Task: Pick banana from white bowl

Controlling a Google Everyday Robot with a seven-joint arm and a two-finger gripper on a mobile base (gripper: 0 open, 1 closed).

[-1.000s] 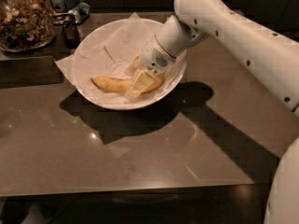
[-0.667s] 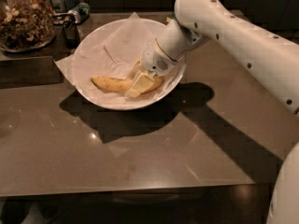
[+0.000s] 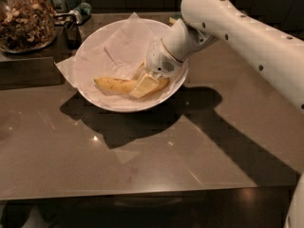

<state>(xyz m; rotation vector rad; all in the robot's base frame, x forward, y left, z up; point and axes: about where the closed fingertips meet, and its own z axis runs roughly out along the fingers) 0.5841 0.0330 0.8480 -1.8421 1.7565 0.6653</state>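
The white bowl point(image 3: 95, 96), lined with crinkled white paper, stands on the brown table at the upper middle of the camera view. The yellow banana point(image 3: 114, 84) lies in the bowl's near half, one end pointing left. My gripper point(image 3: 142, 82) reaches down into the bowl from the right and sits over the banana's right half, partly hiding it. The banana rests on the paper, not lifted.
A glass jar of nuts point(image 3: 23, 20) stands at the back left, with small dark items point(image 3: 71, 25) next to it. The table's front edge point(image 3: 142, 191) runs across the bottom. My white arm point(image 3: 247, 42) spans the upper right.
The gripper has closed on the banana. The arm has shifted very slightly; the gripper stays at the banana's right half and the banana lies where it was.
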